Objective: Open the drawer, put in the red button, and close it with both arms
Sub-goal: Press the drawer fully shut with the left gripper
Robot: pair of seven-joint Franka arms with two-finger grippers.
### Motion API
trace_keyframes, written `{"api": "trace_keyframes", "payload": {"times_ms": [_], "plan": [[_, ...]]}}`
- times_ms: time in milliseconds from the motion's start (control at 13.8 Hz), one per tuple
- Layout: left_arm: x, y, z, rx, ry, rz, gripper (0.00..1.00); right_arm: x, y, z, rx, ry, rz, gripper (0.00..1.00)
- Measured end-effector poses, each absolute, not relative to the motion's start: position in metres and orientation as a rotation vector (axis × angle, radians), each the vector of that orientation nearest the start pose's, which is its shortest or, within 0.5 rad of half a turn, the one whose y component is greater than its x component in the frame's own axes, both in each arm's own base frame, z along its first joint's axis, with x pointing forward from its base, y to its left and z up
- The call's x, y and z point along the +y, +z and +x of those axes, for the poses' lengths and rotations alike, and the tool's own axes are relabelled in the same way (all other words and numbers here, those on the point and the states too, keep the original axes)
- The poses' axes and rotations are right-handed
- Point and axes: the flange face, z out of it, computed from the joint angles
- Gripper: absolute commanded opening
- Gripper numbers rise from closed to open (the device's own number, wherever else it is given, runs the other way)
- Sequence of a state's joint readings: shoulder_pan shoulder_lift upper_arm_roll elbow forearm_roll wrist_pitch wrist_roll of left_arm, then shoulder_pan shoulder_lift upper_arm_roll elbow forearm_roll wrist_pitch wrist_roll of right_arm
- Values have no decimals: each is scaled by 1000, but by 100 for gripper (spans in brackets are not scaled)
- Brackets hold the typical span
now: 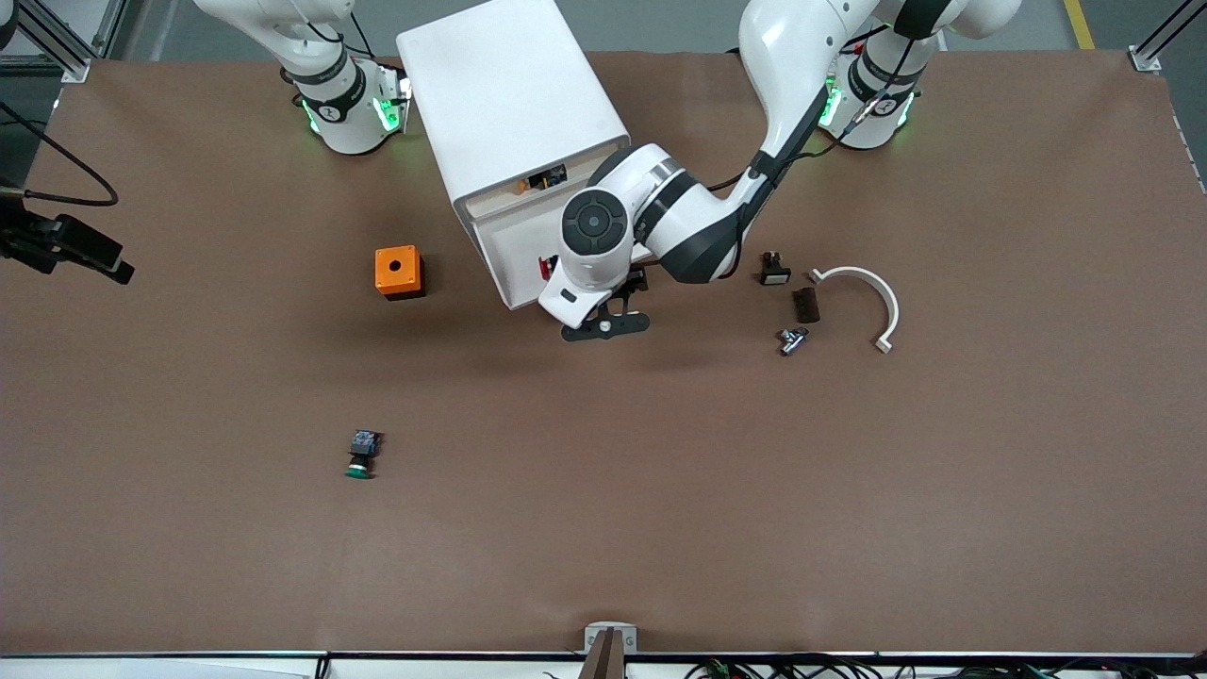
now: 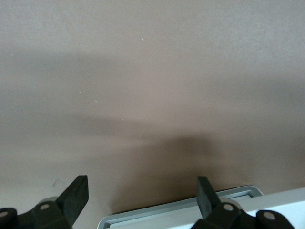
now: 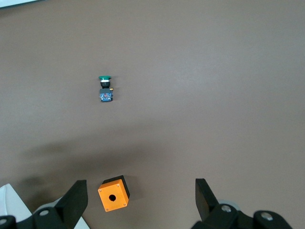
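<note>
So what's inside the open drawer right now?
A bit of red, probably the red button, shows in the drawer. The left gripper, open and empty, hangs over the drawer's front edge, and that arm covers part of the inside. The right gripper waits open to the left of the orange box.

This is a robotics lab or test cell, not a home or shop. Two large white jointed arms (image 1: 679,217) are bolted at one edge of a wide counter (image 1: 849,490) covered in plain brown sheet, their bases lit by green status lights. Aluminium framing posts stand at the counter's corners, and a black gripper with a cable (image 1: 66,245) pokes in from the side. Bundled wires run along the lower edge. Scattered test pieces lie about: a white drawer cabinet (image 1: 514,123), an orange box with a round hole (image 1: 398,272), a green-capped push button (image 1: 362,453), and a white curved bracket (image 1: 872,297).
</note>
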State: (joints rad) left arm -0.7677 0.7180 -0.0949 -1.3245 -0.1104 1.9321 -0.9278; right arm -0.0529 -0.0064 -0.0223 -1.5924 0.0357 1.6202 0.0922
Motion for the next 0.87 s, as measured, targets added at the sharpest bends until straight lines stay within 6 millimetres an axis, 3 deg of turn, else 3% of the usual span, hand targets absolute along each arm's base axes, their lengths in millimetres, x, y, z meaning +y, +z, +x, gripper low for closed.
{"api": "trace_keyframes", "payload": {"times_ms": [435,871], "plan": [[-568,296,449,-204,424,-3167,100,-37,622,555,251,-45,-3098,100],[-604,292,397,-176,501,-3156,100,-37,630,554,248,-68,-3107,100]]}}
